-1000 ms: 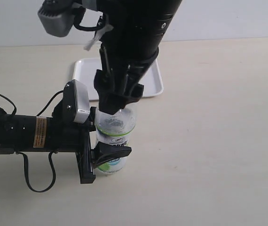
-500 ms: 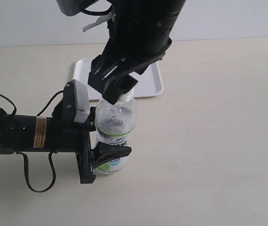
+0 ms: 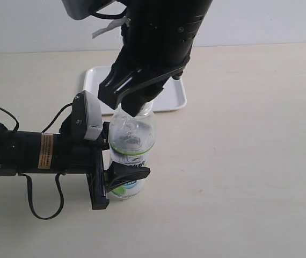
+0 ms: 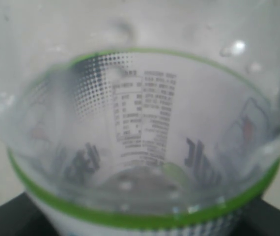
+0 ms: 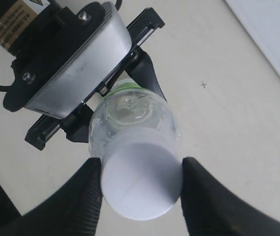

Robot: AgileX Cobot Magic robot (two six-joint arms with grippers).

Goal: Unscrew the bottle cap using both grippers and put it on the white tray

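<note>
**A:** Entry, cap position?

**B:** The bottle cap (image 5: 140,184) is on the neck of the bottle (image 5: 130,110). It is white and round, and the right wrist view shows its flat top face-on. In the exterior view it is hidden under the right claw (image 3: 134,105).

**A:** Right claw state?

**B:** The right claw (image 5: 142,196) is clamped on the cap. There is one black finger (image 5: 88,196) against each side and no gap shows on either side. The arm comes down steeply from above.

**A:** Bottle?

**B:** The bottle (image 3: 131,137) stands upright on the bench (image 3: 239,161). The upper body is clear, with a green band and a white and green label lower down. The left wrist view is filled by the bottle (image 4: 140,147) at very close range. Its green band and the label print read through the plastic, but blurred.

**A:** Left claw?

**B:** The left claw (image 3: 122,174) is closed on the bottle at label height. One black finger (image 3: 129,173) lies across the front of the label, and the other is behind the bottle and can't be seen. The arm lies low and level along the bench from the left. It carries a grey-white block (image 3: 88,115) near the wrist, an orange label (image 3: 46,151) further back, and a black cable (image 3: 32,207) looped beneath.

**A:** Tray?

**B:** The white tray (image 3: 174,97) lies flat on the bench beyond the bottle, partly covered in the picture by the right arm. The bottle's base is not on it. One corner of the tray (image 5: 272,39) shows at the edge of the right wrist view. I can see nothing on the parts of the tray that show.
</note>
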